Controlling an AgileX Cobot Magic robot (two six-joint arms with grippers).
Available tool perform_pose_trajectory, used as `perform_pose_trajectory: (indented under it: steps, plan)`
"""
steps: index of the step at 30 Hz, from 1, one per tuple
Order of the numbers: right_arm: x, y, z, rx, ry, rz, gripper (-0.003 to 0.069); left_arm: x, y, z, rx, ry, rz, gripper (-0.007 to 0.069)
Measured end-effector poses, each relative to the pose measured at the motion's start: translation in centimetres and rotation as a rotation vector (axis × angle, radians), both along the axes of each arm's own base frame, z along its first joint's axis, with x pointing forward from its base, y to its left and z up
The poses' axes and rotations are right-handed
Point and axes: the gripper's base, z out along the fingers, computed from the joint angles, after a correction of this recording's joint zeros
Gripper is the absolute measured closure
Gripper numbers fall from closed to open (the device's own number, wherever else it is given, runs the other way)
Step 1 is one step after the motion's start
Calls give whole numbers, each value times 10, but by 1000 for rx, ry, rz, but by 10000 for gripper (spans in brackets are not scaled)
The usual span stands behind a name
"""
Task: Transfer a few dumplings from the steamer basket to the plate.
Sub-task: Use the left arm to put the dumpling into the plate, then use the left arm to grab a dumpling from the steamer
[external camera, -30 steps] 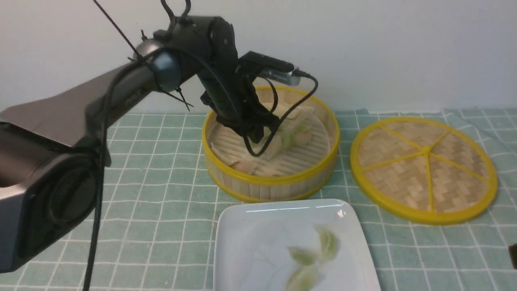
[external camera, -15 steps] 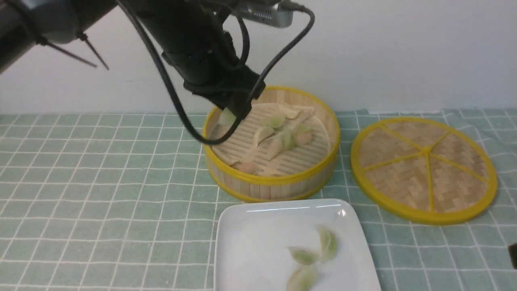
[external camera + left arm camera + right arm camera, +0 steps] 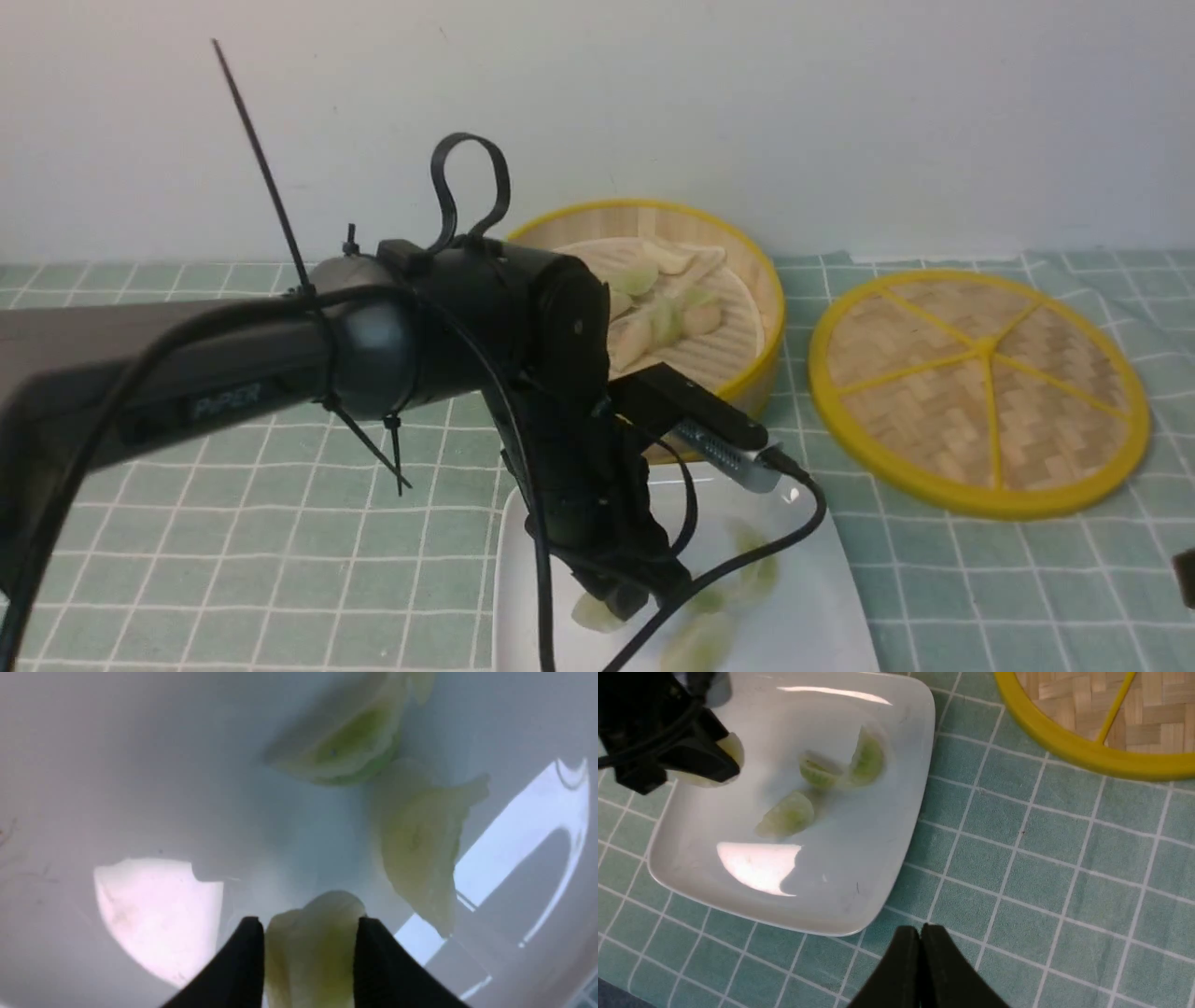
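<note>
My left gripper (image 3: 624,605) hangs low over the white plate (image 3: 826,611), shut on a pale green dumpling (image 3: 592,613) that fills the gap between its black fingers (image 3: 243,952). In the left wrist view the held dumpling (image 3: 310,952) sits just above the plate (image 3: 140,765), near two green dumplings (image 3: 345,742) lying there. The right wrist view shows three dumplings (image 3: 819,770) on the plate (image 3: 859,868). The steamer basket (image 3: 767,308) behind holds several more dumplings (image 3: 665,317). My right gripper (image 3: 920,931) is shut and empty over the cloth beside the plate's corner.
The woven bamboo lid (image 3: 980,392) with yellow rim and spokes lies flat to the right of the basket. A green checked cloth (image 3: 373,523) covers the table. My left arm and its camera cable (image 3: 747,560) hang over the plate's left side.
My left gripper lifted a dumpling out of the steamer basket, swung toward me and came down over the plate. The right gripper stayed shut.
</note>
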Motion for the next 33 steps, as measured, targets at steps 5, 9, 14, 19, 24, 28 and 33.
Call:
perform_pose_trajectory:
  steps: [5, 9, 14, 19, 24, 28, 33]
  plan:
    - [0, 0, 0, 0, 0, 1, 672, 5, -5, 3, -27, -22, 10, 244]
    - [0, 0, 0, 0, 0, 1, 672, 21, -13, 33, -58, -103, 15, 158]
    - [0, 0, 0, -2, -1, 3, 672, 51, -3, 80, -97, -187, 159, 281]
    - [0, 0, 0, -2, -1, 3, 672, 95, 36, 111, -155, -285, 307, 574]
    - [0, 0, 0, -2, -1, 3, 672, 128, 48, 93, -148, -358, 251, 608]
    - [0, 0, 0, -2, -1, 3, 672, 141, 42, 61, -125, -334, 215, 505]
    - [0, 0, 0, -1, -1, 2, 672, 150, 38, 22, -89, -276, 208, 293]
